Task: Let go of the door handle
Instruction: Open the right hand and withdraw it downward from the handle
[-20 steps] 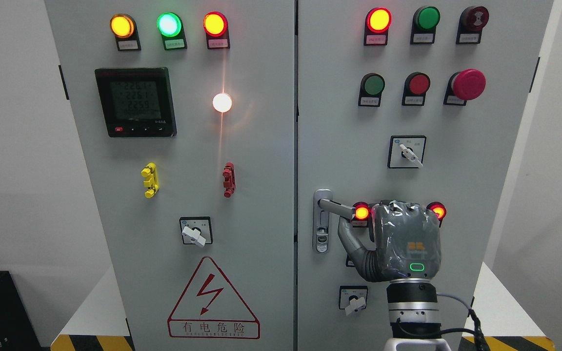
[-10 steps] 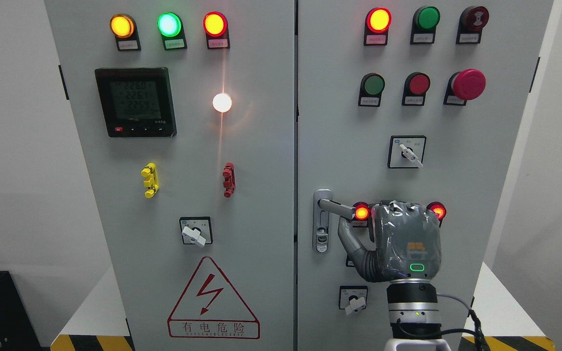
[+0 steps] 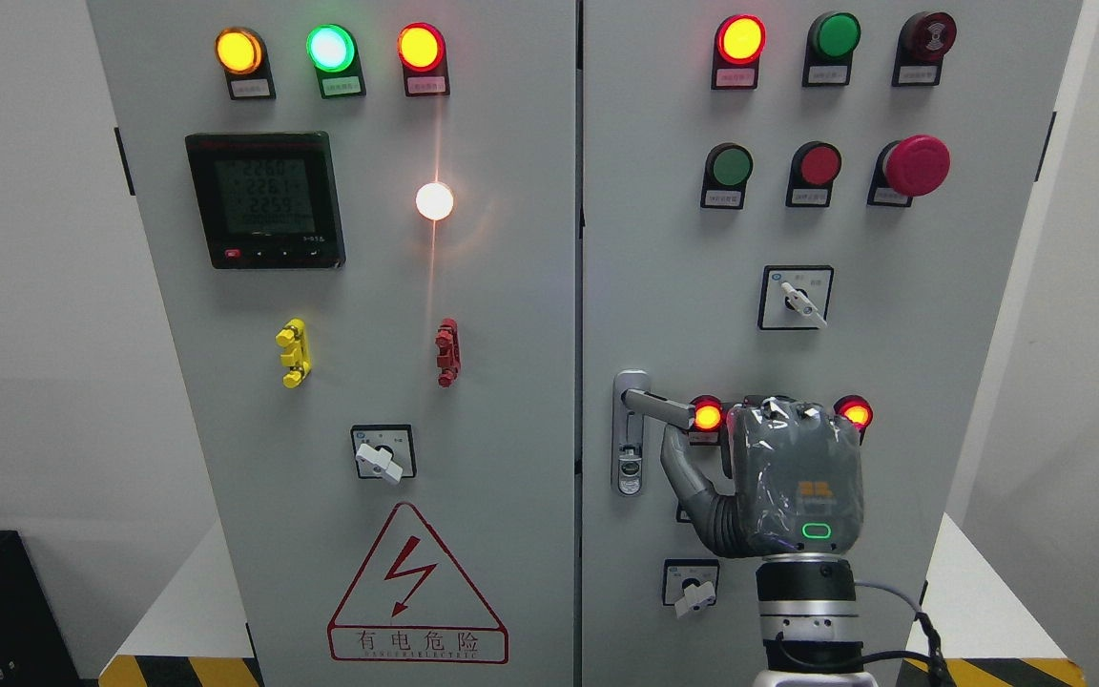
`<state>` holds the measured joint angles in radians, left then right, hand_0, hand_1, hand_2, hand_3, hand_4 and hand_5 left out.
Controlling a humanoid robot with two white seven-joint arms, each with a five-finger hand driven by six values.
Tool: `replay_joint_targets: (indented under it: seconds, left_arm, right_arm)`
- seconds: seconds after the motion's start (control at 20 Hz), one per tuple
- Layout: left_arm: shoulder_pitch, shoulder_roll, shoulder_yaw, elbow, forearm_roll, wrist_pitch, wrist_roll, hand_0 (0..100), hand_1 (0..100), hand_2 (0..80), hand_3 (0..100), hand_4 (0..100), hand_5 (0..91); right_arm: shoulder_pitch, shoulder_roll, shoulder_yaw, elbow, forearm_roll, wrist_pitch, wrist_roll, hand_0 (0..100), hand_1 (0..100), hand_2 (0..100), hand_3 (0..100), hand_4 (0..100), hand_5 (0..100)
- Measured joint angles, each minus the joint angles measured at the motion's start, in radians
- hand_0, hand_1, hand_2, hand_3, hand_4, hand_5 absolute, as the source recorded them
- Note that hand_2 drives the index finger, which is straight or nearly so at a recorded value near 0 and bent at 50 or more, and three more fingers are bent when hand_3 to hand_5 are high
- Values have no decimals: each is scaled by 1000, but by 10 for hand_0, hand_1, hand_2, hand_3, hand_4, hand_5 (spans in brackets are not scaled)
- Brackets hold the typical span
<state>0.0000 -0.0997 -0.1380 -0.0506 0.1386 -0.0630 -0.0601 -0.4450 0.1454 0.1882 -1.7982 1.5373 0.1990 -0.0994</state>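
The silver door handle (image 3: 653,406) sits on the left edge of the grey cabinet's right door (image 3: 664,239). Its lever points right and slightly down, and it ends beside a lit red lamp (image 3: 707,416). My right hand (image 3: 783,477) rises from the bottom edge with its grey back toward me, just right of and below the lever. The hand's left side reaches up to a spot right under the lever's end. The hand's far side is hidden, so I cannot see whether it touches the lever. The left arm does not show.
Lamps, push buttons and a red mushroom button (image 3: 917,164) fill the top of the right door. Rotary switches sit at its middle (image 3: 798,298) and beside my wrist (image 3: 693,584). The left door carries a meter (image 3: 266,198) and a hazard triangle (image 3: 416,590). Both doors look closed.
My right hand has hardly moved. The handle and the door have not moved.
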Motion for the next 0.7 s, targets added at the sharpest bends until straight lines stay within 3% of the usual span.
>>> replay_joint_targets:
  seconds: [0.45, 0.7]
  left_arm:
    - [0, 0, 0, 0, 0, 0, 0, 120, 556, 0, 0, 0, 0]
    - [0, 0, 0, 0, 0, 0, 0, 120, 556, 0, 0, 0, 0]
  right_arm:
    - [47, -1, 3, -13, 0, -11, -14, 501, 284, 985, 1000, 1000, 1000]
    - [94, -4, 3, -31, 0, -48, -37, 501, 284, 925, 1000, 1000, 1000]
